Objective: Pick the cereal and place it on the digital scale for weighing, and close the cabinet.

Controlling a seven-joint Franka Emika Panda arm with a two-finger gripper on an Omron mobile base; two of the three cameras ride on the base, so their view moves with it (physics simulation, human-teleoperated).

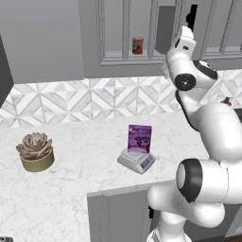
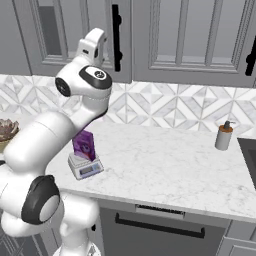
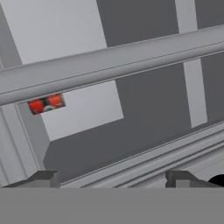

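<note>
Grey cabinet, gripper wide open, empty

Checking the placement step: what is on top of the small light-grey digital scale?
The flat purple cereal box stands upright on the small light-grey digital scale, covering most of its platter; the blue display at the front stays visible.

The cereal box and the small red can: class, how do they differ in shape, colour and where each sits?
The cereal is a flat purple box; the red can is a round cylinder. The cereal stands on the digital scale down on the counter; the red can stands up inside the wall cabinet. Both stand upright, and neither is held.
</note>
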